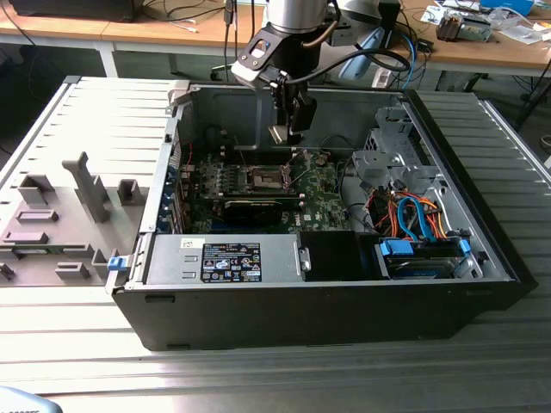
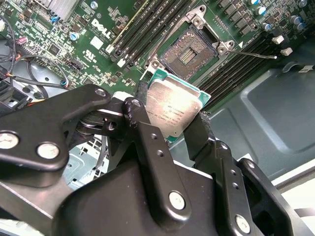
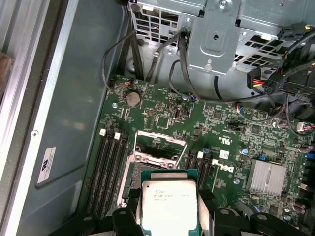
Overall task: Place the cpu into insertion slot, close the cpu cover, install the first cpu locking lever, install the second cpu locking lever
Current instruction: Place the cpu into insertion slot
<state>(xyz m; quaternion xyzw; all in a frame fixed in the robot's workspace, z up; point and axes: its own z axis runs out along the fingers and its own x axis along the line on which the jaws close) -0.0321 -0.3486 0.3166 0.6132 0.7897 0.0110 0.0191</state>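
Note:
My gripper (image 1: 288,131) hangs over the open computer case, shut on the cpu (image 1: 281,134) by two opposite edges. In both wrist views the cpu (image 2: 173,105) (image 3: 169,199) shows its silvery-grey top and green rim between the black fingers (image 2: 147,123). It is held in the air above the green board, apart from it. The insertion slot (image 2: 189,49) (image 1: 265,178) lies uncovered, its dark centre showing. The cpu cover (image 3: 160,147) is swung open beside the slot. A thin locking lever (image 2: 256,54) sticks out, unlatched. In the first wrist view the cpu hides part of the slot.
Black memory slots (image 2: 142,29) flank the socket. A metal drive cage (image 3: 221,29) with loose cables stands beside the board, and a finned heatsink (image 3: 268,177) sits on it. The case walls (image 1: 258,107) enclose everything. Grey fixtures (image 1: 82,189) lie at the exterior view's left.

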